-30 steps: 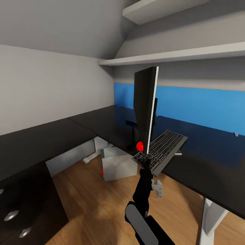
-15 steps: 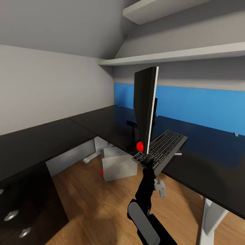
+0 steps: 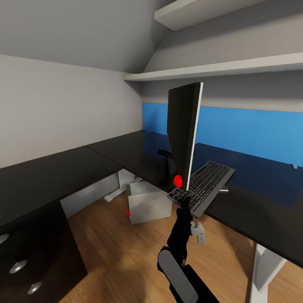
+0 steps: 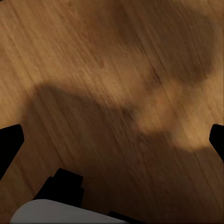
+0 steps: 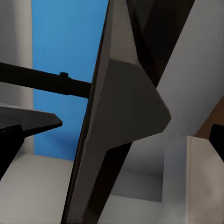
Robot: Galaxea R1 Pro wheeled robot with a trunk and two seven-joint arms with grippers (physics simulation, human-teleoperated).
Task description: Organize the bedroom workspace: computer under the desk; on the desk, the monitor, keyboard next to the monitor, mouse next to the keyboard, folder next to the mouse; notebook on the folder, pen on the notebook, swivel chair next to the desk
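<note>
Your right gripper (image 3: 185, 201) is open at the near end of the keyboard (image 3: 203, 187), a slim grey slab with dark keys that's tilted up off the black desk (image 3: 126, 153) near its front edge, right beside the monitor (image 3: 184, 130), which stands edge-on to you with a red dot at its base. The white computer (image 3: 148, 203) sits on the wood floor (image 3: 122, 252) under the desk's front edge, and shelves (image 3: 219, 67) hang above the blue wall strip. Your left gripper (image 4: 112, 140) hangs over bare floor, fingers spread apart.
</note>
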